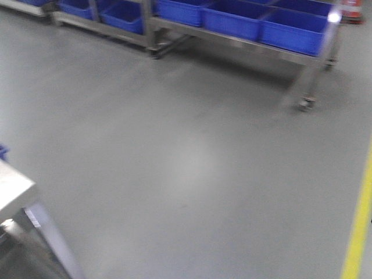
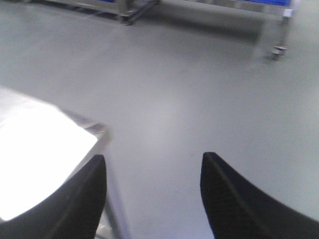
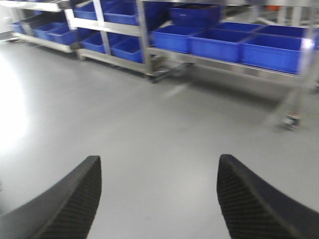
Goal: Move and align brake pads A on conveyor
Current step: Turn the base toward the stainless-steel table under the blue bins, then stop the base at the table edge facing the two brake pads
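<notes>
No brake pads A and no conveyor show in any view; both are out of view. My left gripper (image 2: 153, 158) is open, its two black fingers wide apart with nothing between them, hanging over grey floor beside a shiny steel table corner (image 2: 94, 129). My right gripper (image 3: 158, 160) is open too and holds nothing, with bare grey floor beyond its ribbed fingertips (image 3: 232, 174). Neither gripper appears in the front view, which is blurred.
A steel table corner (image 1: 20, 192) sits at the lower left of the front view. Steel racks on castors with blue bins (image 1: 290, 26) line the far side, and blue bins (image 3: 219, 42) show ahead of the right wrist. A yellow floor line (image 1: 360, 232) runs at the right.
</notes>
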